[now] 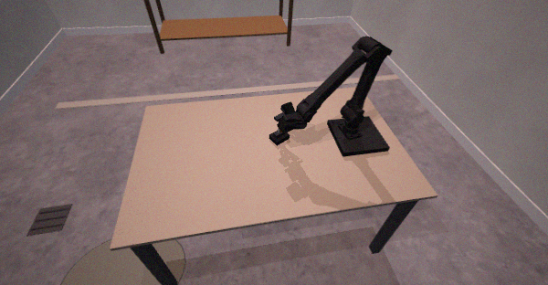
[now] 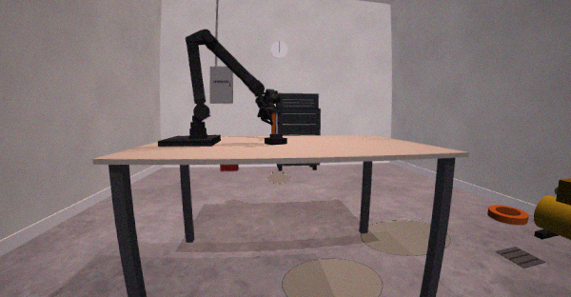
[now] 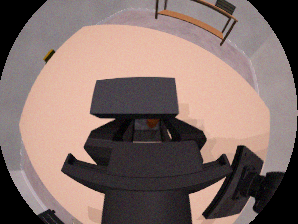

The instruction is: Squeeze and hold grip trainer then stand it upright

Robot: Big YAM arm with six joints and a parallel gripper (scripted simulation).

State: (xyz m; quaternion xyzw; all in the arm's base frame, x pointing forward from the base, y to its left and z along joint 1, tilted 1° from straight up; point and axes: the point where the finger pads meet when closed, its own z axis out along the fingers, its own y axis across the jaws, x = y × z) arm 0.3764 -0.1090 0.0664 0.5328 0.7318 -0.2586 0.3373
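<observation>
The grip trainer [image 2: 273, 127] stands upright on the table on a small black base [image 1: 279, 137], near the arm's base plate. Its orange foam-covered bar shows between the fingers in the exterior view. My gripper [image 2: 270, 113] reaches down onto it from above and is shut on both bars. In the top view the gripper [image 1: 289, 120] covers the bars and only the base shows. In the wrist view the trainer's dark top [image 3: 136, 98] lies just ahead of the gripper body [image 3: 148, 137], with a bit of orange between the fingers. The thin bar is hidden.
The arm's black base plate [image 1: 357, 136] sits at the table's right side. A wooden shelf unit [image 1: 219, 8] stands by the far wall. A dark cabinet [image 2: 298, 113] stands behind the table. An orange ring [image 2: 507, 213] and a yellow object [image 2: 554, 210] lie on the floor.
</observation>
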